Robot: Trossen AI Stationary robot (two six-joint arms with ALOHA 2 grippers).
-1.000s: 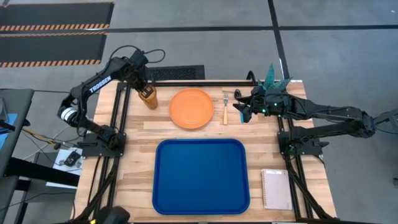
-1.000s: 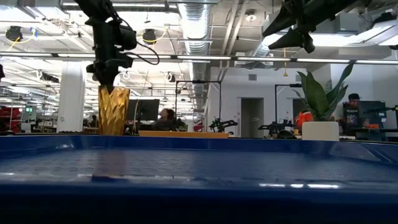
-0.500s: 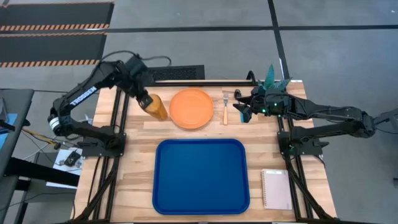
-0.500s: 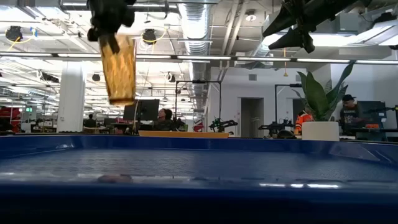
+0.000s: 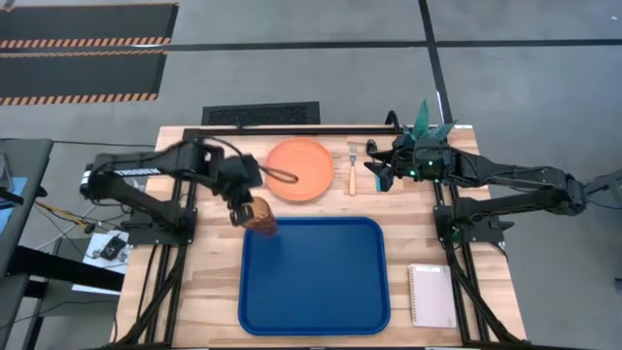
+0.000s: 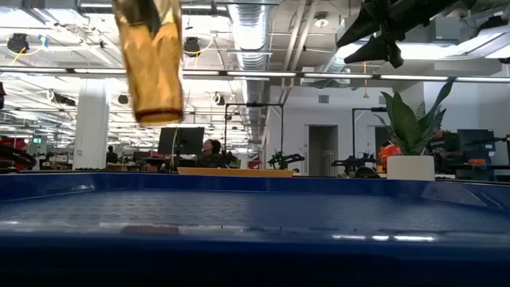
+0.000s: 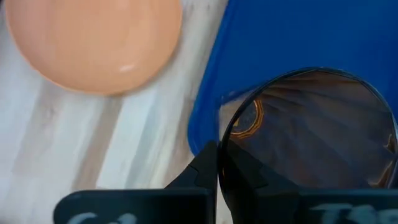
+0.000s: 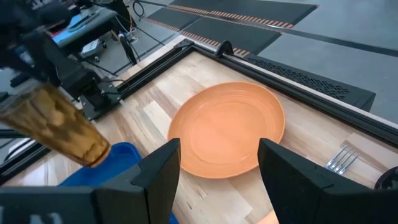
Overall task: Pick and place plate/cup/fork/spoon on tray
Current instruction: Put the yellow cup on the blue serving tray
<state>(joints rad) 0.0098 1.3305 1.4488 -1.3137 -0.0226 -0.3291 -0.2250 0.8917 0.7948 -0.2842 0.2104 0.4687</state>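
Note:
My left gripper (image 5: 249, 208) is shut on the amber-brown cup (image 5: 261, 218), which hangs in the air over the far left corner of the blue tray (image 5: 321, 282); the low view shows the cup (image 6: 151, 64) high above the tray's rim (image 6: 255, 239). The orange plate (image 5: 299, 169) lies flat on the table beyond the tray. The fork (image 5: 352, 167) lies right of the plate. My right gripper (image 5: 377, 175) is open and empty, hovering beside the fork. The spoon is mostly hidden under it. My left gripper pinches the cup's wall at its rim (image 7: 231, 127), one finger inside the cup and one outside. The fingers come from above, pointing down. The cup hangs below them, mouth up and slightly tilted, lifted clear of the table and the tray.
A white notepad (image 5: 431, 295) lies right of the tray near the front edge. A white pot with a green plant (image 6: 410, 167) stands at the far right corner. Bare wood shows left of the tray.
My left gripper has lifted the cup off the table at the far left. It has carried it toward the near edge and to the right, to a spot above the tray's far left corner. The cup stays mouth up.

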